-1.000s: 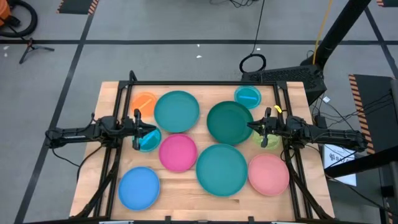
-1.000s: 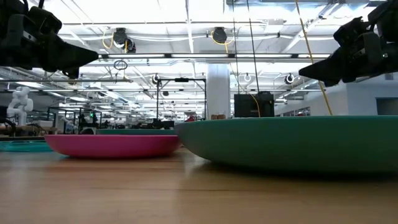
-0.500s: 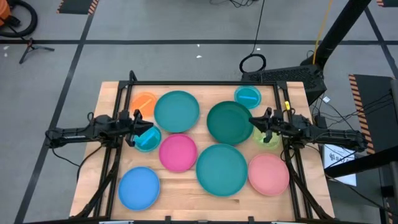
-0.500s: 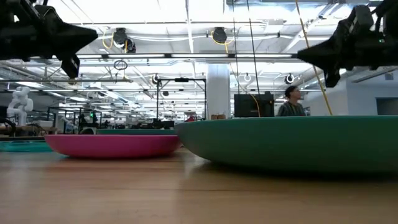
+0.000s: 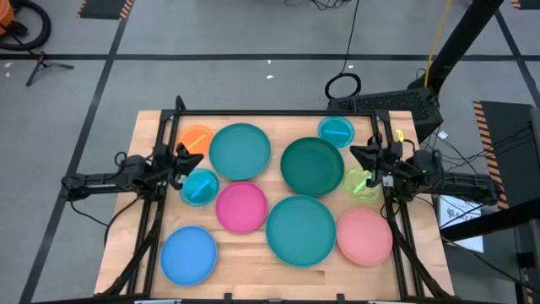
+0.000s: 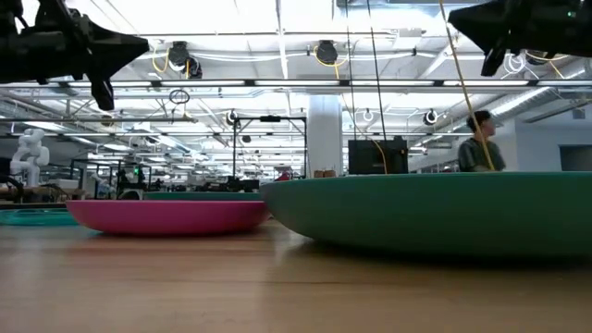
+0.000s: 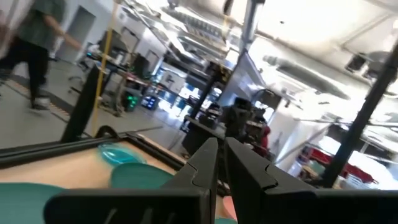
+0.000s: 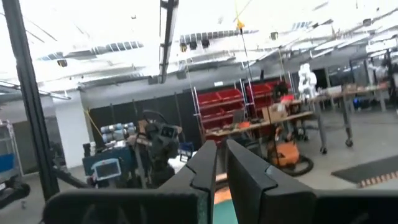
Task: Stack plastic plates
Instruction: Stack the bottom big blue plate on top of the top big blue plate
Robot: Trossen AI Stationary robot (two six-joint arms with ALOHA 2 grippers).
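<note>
Plates: plastic plates lie spread singly across the table, none stacked yet.
Left tool: pressed together, empty, raised near the left edge.
Right tool: pressed together, empty, raised near the right edge, likely clearing room.

Wooden table sits mid-frame on grey floor with black tape lines. A person stands in the background, right of centre.
</note>
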